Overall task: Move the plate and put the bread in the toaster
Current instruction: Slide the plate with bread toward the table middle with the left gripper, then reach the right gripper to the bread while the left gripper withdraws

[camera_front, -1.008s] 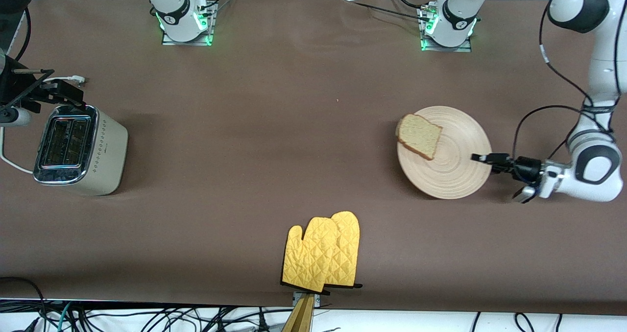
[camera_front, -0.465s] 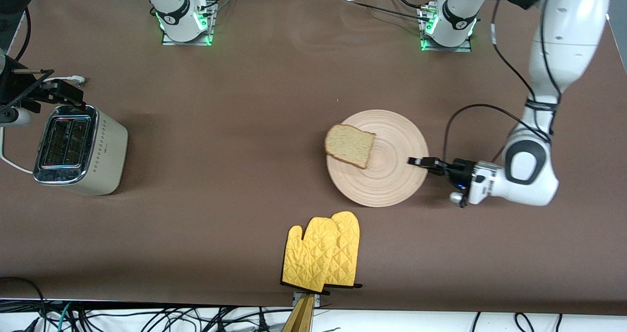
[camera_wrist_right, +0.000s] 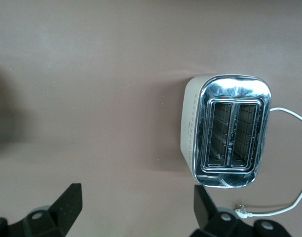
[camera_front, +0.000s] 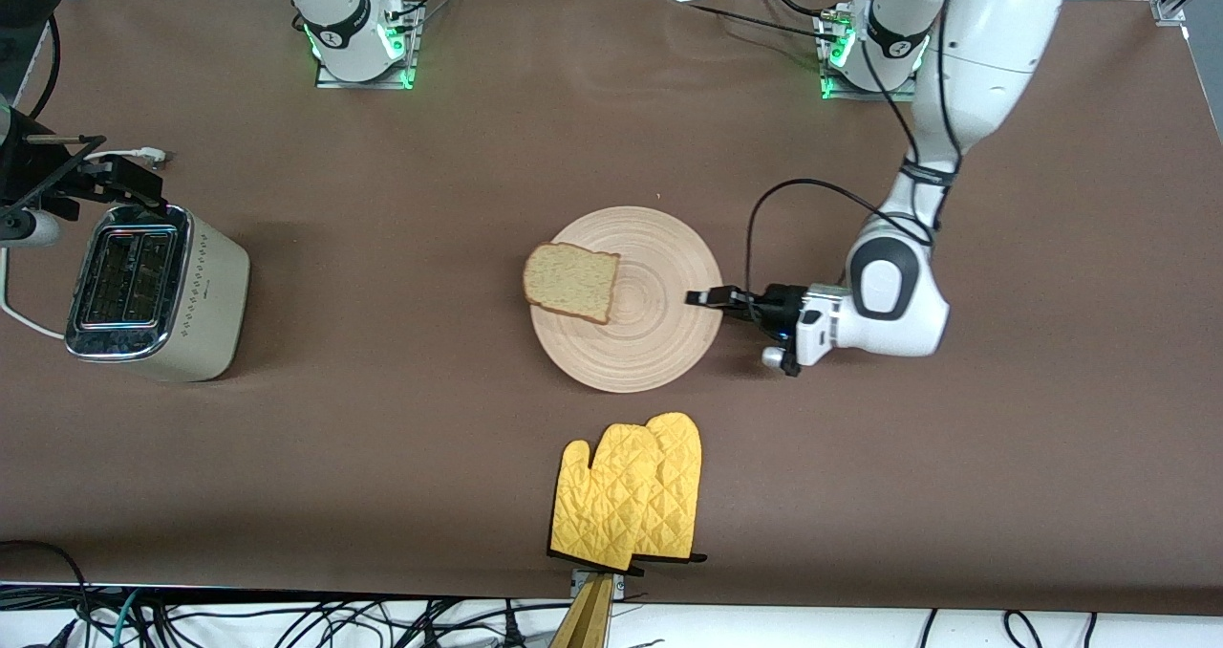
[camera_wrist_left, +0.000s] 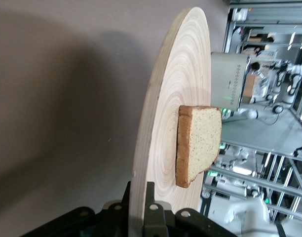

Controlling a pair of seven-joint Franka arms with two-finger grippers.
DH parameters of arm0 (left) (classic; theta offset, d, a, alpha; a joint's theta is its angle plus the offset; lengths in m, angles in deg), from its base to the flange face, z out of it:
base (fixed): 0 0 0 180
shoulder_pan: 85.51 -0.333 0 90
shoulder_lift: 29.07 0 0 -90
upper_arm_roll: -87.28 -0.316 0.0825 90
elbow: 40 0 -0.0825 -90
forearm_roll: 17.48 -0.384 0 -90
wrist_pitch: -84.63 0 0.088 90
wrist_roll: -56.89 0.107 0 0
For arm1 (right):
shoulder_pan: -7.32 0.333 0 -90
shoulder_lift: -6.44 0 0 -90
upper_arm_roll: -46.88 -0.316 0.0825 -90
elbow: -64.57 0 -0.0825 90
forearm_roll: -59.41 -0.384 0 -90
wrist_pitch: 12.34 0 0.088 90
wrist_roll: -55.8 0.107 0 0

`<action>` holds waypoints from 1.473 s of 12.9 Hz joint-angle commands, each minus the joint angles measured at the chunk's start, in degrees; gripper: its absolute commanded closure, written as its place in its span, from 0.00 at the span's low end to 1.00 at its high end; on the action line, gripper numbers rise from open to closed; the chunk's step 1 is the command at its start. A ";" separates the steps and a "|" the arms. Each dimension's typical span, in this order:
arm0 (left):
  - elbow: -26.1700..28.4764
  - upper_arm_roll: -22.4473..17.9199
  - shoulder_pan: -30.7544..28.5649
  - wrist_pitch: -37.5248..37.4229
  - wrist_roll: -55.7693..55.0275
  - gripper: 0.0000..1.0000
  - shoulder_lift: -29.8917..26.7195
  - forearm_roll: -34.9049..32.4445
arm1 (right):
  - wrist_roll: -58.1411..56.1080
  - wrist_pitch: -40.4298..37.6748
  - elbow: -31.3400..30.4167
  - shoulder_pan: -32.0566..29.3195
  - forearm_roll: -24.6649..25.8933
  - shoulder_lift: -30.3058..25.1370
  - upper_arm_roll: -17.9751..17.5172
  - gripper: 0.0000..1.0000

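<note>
Gripping the plate (camera_front: 626, 299) by its rim at the three o'clock edge, left hand (camera_front: 705, 297) clenched on the wood, reaching in low from the left arm's end of the bench (camera_front: 382, 457). Moving above the bench's middle, plate carrying the bread (camera_front: 571, 282) at its nine o'clock side, crust overhanging the rim a little. Lying just nearer the front camera than the plate, at its six o'clock, a pair of yellow oven mitts (camera_front: 631, 492). Standing well apart at the right arm's end, toaster (camera_front: 153, 290) with both slots bare. Hovering over the toaster, right hand (camera_wrist_right: 136, 207) spread wide, grasping nothing, waiting.
</note>
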 commanded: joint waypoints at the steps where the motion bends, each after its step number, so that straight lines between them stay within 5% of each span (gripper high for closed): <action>1: 0.27 -0.86 6.11 4.07 5.51 1.00 2.06 8.89 | -0.53 -0.84 0.86 -0.30 -0.21 -0.01 -0.14 0.00; 5: -0.53 -0.86 11.66 9.52 10.00 1.00 5.58 17.08 | -0.53 -0.93 0.86 -0.30 -0.21 -0.01 -0.14 0.00; 9: -0.18 -0.78 11.76 9.62 10.09 0.98 5.76 17.53 | 0.17 -0.93 0.69 -0.04 -0.21 0.08 -0.14 0.00; 11: 0.17 -0.77 11.76 9.62 10.10 0.63 5.76 17.53 | 0.18 -2.06 -0.36 0.75 -0.47 1.56 -0.67 0.00; 12: 0.44 -0.77 11.59 9.62 10.10 0.27 5.67 17.62 | 0.35 -3.38 -2.45 1.97 -2.73 2.10 -0.84 0.00; 13: 1.48 -0.77 11.41 9.62 10.62 0.00 5.24 17.62 | 0.70 -3.04 -5.17 2.68 -6.85 2.19 -1.02 0.00; 16: 5.08 -0.86 8.70 9.62 9.93 0.00 0.68 16.83 | 4.30 2.29 -11.23 3.04 -14.77 5.52 -1.02 0.00; 19: 13.68 -0.95 2.99 9.88 9.83 0.00 -7.92 15.95 | 4.31 21.16 -28.17 3.04 -26.09 3.87 -1.20 0.00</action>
